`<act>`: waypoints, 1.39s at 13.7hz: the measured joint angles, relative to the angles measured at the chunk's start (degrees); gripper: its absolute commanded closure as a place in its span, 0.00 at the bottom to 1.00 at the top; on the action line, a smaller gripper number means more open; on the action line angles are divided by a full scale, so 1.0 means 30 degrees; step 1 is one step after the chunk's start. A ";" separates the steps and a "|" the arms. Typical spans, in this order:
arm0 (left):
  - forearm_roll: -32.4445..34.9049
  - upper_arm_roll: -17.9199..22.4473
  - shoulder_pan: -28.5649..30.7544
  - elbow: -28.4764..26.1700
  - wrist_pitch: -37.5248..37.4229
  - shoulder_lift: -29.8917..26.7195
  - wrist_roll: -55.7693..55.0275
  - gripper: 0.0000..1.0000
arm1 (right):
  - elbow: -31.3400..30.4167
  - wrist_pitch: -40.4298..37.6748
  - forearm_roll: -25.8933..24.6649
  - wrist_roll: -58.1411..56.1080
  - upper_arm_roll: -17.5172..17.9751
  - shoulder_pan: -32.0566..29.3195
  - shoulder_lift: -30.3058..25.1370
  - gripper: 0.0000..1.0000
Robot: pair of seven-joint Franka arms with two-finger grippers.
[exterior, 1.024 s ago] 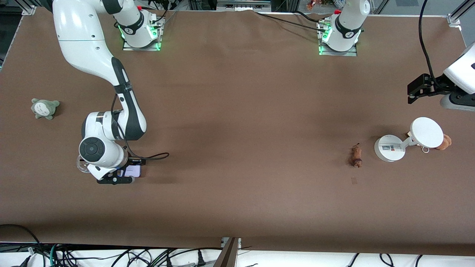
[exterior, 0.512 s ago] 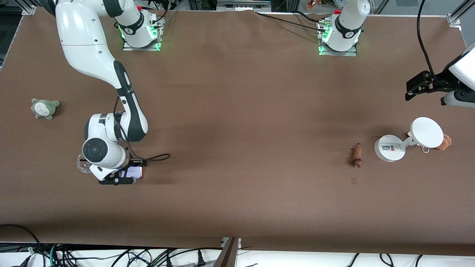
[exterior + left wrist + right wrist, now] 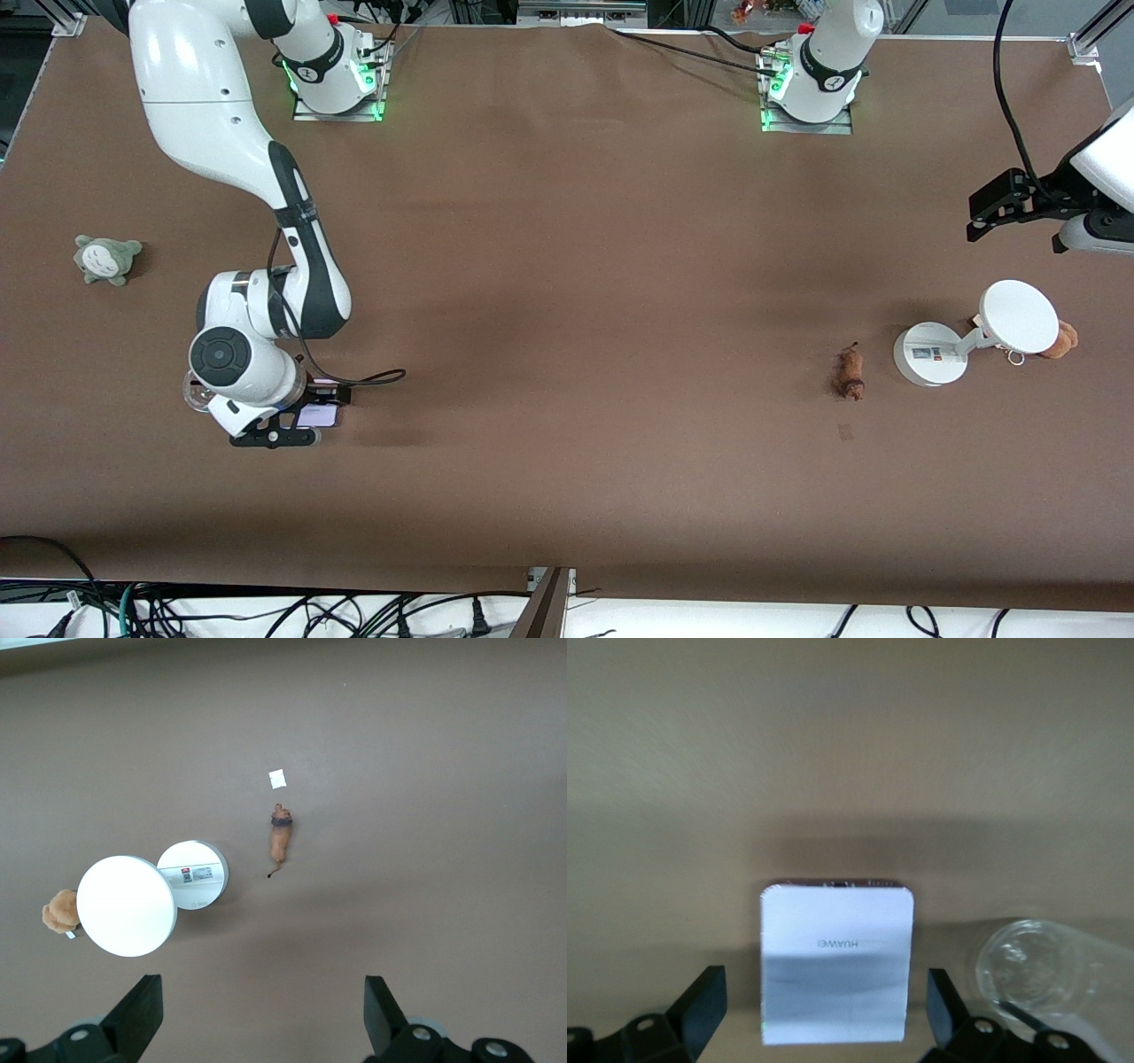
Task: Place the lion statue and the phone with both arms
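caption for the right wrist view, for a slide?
Right gripper open, fingers either side of the phone on the table, clear cup beside it.

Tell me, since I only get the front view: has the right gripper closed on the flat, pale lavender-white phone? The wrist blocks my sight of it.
Observer: No. The right wrist view shows the right gripper open, with its fingers on either side of the phone and a gap at each edge.
Operator: Is anything crowding it?
Observer: A clear round cup sits beside the phone, close to one finger and apart from the phone.
Operator: And the left gripper?
Observer: The left gripper is open and up over the table. Its camera shows the small orange-brown lion statue lying with its darker end toward a white paper scrap.
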 measured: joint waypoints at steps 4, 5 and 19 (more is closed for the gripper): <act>-0.0011 0.0143 0.1084 -0.0029 0.0158 0.0807 0.0017 0.00 | 0.1091 -0.3778 -0.0005 -0.0107 -0.0028 -0.0035 -0.2633 0.00; -0.0015 0.0143 0.1170 -0.0029 0.0218 0.0951 0.0016 0.00 | 0.1259 -0.5029 -0.0005 -0.0384 -0.0111 -0.0072 -0.3386 0.00; -0.0037 -0.0025 0.1084 0.0049 -0.0058 0.1004 -0.2578 0.00 | 0.1057 -1.5143 -0.0011 -0.2990 -0.0680 -0.2254 -1.0885 0.00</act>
